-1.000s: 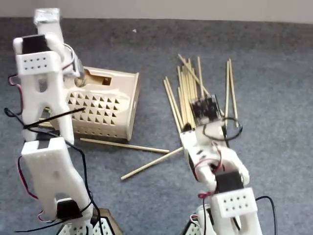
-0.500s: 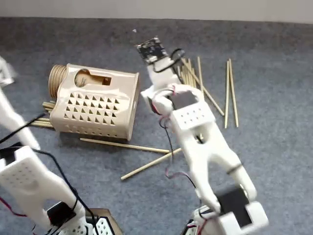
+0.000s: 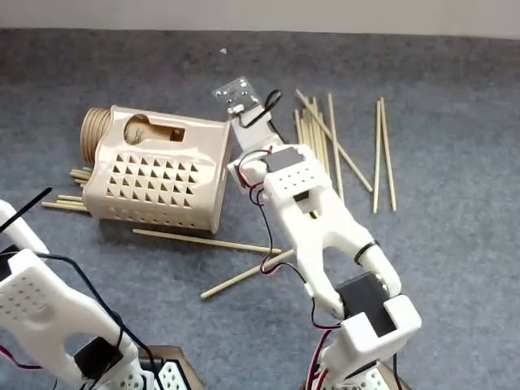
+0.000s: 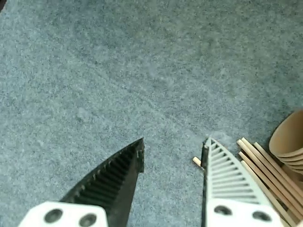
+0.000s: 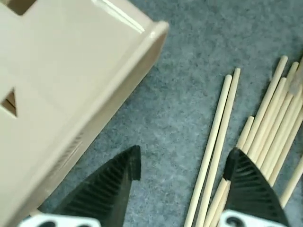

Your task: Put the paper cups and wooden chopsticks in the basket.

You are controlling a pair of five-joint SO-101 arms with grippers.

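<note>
Swinging leftward off the chopstick pile, my right tool (image 5: 184, 158) now hangs spread between the tipped basket (image 3: 162, 175) at upper left and the wooden chopsticks (image 3: 333, 138) fanned at upper right. My left tool (image 4: 174, 144), drawn back to lower left, gapes over the grey worktop (image 4: 142, 71). Stacked paper cups (image 3: 96, 134) sit at the basket's left end.

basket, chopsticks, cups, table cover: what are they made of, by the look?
basket: smooth beige shell with cut triangle holes, likely moulded plastic.
chopsticks: pale matte round sticks, looks like bare wood or bamboo.
cups: brown ribbed stack, probably paper.
table cover: grey fuzzy nap, seems carpet or felt.
</note>
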